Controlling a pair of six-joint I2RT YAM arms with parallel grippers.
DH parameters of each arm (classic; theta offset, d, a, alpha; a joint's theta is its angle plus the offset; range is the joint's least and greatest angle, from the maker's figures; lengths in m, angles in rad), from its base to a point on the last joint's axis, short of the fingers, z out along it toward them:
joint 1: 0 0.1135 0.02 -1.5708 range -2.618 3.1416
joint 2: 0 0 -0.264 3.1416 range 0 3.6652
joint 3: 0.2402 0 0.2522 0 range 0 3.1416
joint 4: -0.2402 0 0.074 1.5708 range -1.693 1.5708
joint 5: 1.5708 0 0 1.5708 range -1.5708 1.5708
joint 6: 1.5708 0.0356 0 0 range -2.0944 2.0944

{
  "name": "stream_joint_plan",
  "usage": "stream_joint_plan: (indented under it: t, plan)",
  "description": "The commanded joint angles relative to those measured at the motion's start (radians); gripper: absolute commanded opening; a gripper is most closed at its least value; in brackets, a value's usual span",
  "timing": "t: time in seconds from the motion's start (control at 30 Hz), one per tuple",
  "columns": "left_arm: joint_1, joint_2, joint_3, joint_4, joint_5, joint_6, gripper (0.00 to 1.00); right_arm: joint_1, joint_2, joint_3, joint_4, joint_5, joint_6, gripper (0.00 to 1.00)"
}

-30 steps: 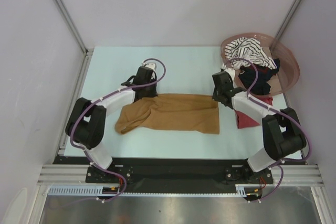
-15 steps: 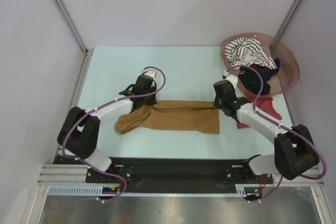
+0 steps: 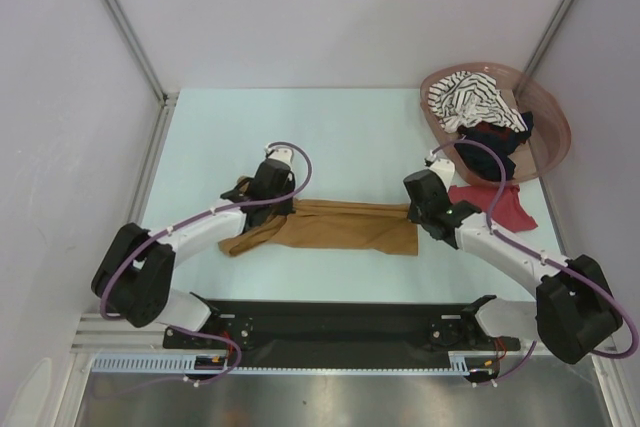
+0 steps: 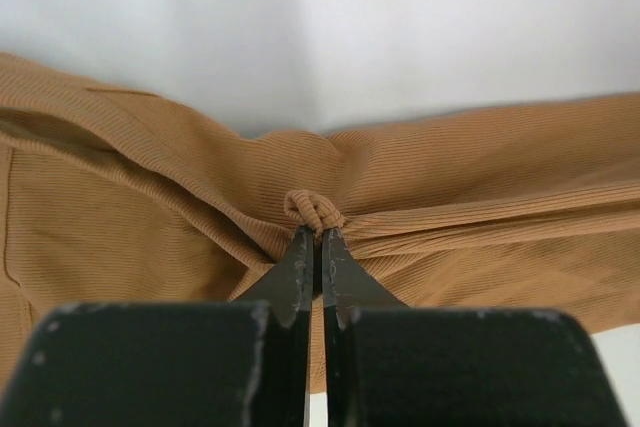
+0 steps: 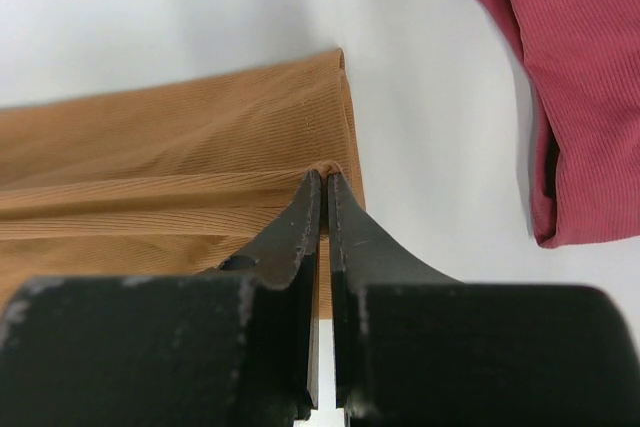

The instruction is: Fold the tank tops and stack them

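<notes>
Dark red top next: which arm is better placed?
Right. The right gripper, shut on the mustard top's right edge, sits beside the dark red top; the left gripper pinches it well to the left.

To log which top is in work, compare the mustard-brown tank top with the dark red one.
The mustard-brown tank top is pinched by the left tool and right tool; the dark red tank top lies untouched. The mustard-brown one is stretched long between the arms; the red one is bunched by the basket. Both are ribbed cloth.
</notes>
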Motion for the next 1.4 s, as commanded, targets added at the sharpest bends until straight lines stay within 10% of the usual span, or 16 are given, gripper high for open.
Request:
stream_joint_plan:
  t: [0.0, 1.03, 1.37]
  plan:
    - [-0.011, -0.062, -0.013, 0.016, -0.052, -0.015, 0.03, 0.008, -0.049, -0.011, -0.025, 0.065, 0.033, 0.0]
    - [-0.112, -0.128, -0.1, -0.079, -0.162, -0.096, 0.11, 0.063, -0.056, -0.093, -0.075, 0.082, 0.186, 0.0]
    - [-0.148, -0.17, -0.186, -0.1, -0.259, -0.237, 0.46, 0.106, -0.005, -0.139, -0.094, 0.091, 0.303, 0.27]
